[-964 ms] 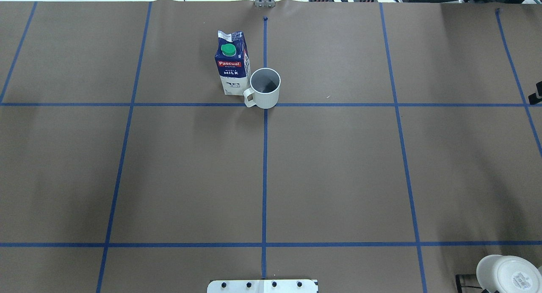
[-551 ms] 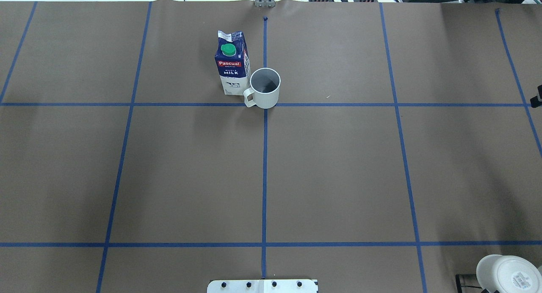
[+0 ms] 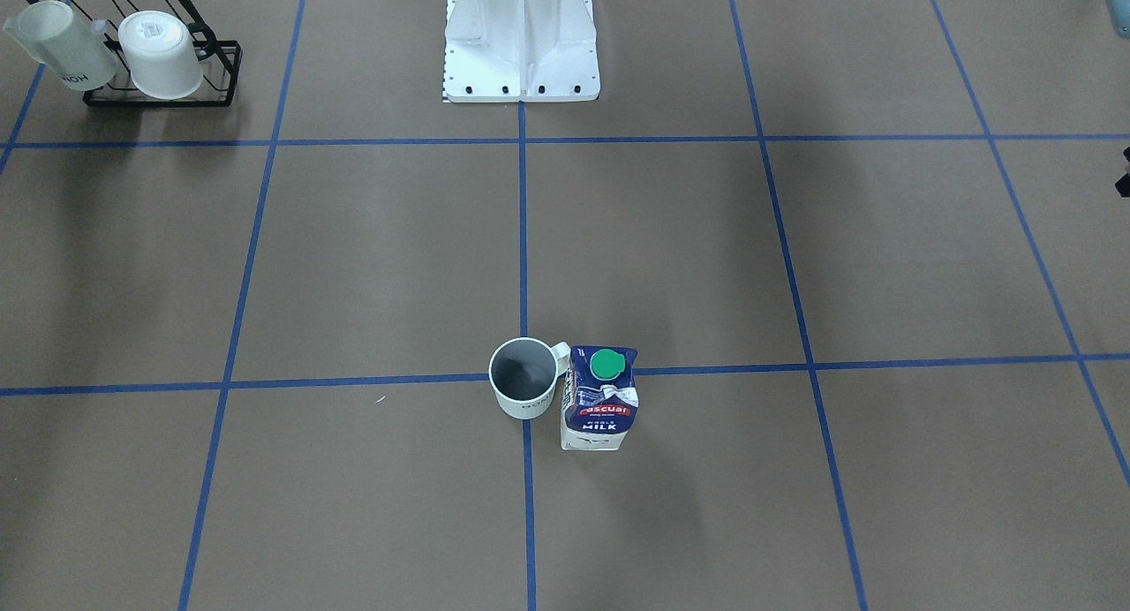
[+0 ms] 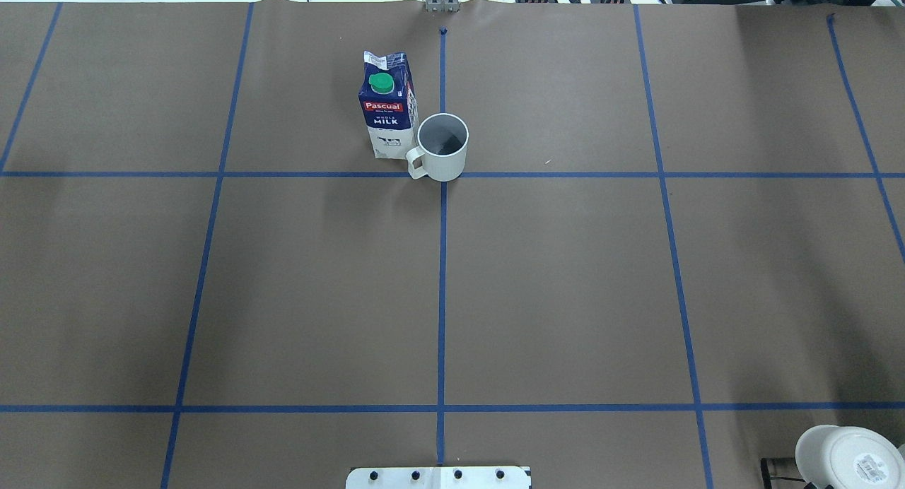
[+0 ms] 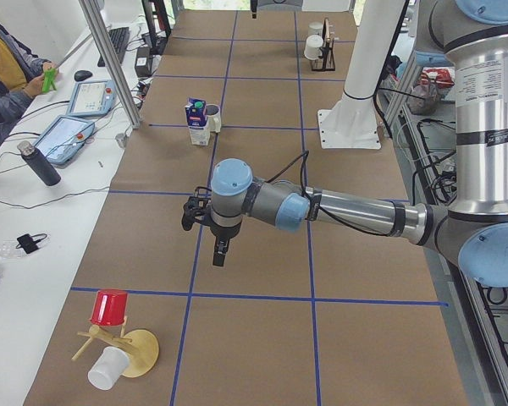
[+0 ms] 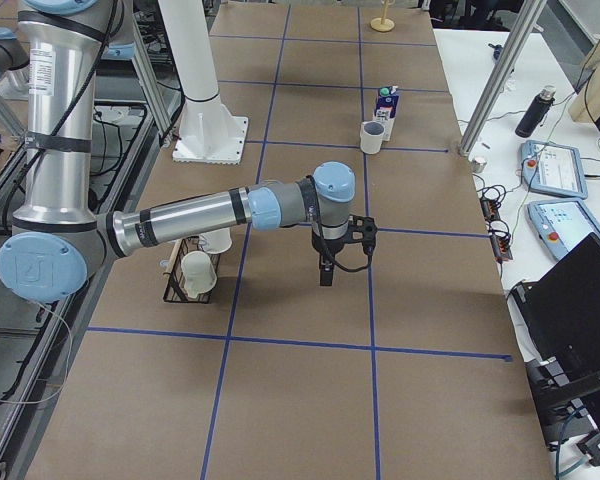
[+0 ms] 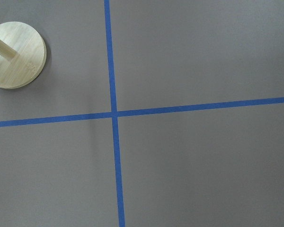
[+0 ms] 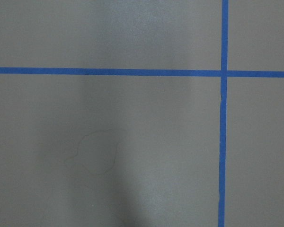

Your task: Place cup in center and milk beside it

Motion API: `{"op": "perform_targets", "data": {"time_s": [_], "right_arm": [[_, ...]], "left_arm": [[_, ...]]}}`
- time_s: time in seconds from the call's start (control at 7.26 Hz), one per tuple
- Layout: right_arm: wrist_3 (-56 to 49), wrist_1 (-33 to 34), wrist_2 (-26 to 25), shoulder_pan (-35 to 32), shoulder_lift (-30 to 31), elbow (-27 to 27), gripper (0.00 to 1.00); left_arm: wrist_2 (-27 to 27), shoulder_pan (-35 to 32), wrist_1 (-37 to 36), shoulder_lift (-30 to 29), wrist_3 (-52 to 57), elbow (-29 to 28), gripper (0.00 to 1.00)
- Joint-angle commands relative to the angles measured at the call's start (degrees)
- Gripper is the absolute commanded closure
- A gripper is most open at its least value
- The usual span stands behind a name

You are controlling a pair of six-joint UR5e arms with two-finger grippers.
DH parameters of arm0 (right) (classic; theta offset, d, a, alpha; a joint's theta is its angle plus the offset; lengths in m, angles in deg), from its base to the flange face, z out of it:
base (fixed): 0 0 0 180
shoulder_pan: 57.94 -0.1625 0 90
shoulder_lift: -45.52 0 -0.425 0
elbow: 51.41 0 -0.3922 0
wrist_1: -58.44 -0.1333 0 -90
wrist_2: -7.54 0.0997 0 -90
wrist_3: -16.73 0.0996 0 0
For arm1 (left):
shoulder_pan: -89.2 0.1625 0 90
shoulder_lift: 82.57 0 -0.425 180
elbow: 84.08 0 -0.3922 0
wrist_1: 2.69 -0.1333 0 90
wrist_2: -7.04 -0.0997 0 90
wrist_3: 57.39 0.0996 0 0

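Left gripper point(image 5: 222, 254): hangs fingers-down over the brown paper-covered table point(image 4: 565, 298). It is seen only from the side, so cannot tell whether the jaws are apart or together. Directly below it is a crossing of blue tape lines point(image 7: 114, 113). Near these jaws, on the side away from the task's things, is a pale wooden peg stand point(image 5: 140, 355) with a round base. It carries a red plastic cup point(image 5: 110, 306) and a white plastic cup point(image 5: 108, 368).

Right gripper point(image 6: 325, 275): also fingers-down above the table, side view only, so jaw state cannot be told. Near it, on the robot's side of the jaws, stands a black wire rack point(image 3: 159, 101) holding two white mugs point(image 3: 161, 55).

White ribbed mug with loop handle and dark grey inside point(image 4: 442, 150): upright, standing free, well apart from both sets of jaws and between them along the table. It sits on the tape crossing on the centre line.

Dark-blue and white milk carton with red band and round green cap point(image 4: 387, 111): upright, just beside the mug, on the side toward the left jaws. The mug's handle is turned toward it. Cannot tell whether they touch.
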Motion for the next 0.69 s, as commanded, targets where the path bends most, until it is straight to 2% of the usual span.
{"op": "perform_targets", "data": {"time_s": [0.0, 0.14, 0.55], "right_arm": [[-4.4, 0.1, -0.4, -1.0, -0.1, 0.2, 0.0], [-5.8, 0.5, -0.4, -1.0, -0.6, 0.3, 0.0], [-5.1, 1.3, 0.0, -1.0, -2.2, 1.0, 0.0]], "left_arm": [[-0.1, 2.0, -0.2, 0.0, -0.1, -0.5, 0.02], [0.1, 2.2, -0.3, 0.0, -0.1, -1.3, 0.02], [0.7, 3.1, -6.9, 0.0, 0.4, -0.6, 0.02]]}}
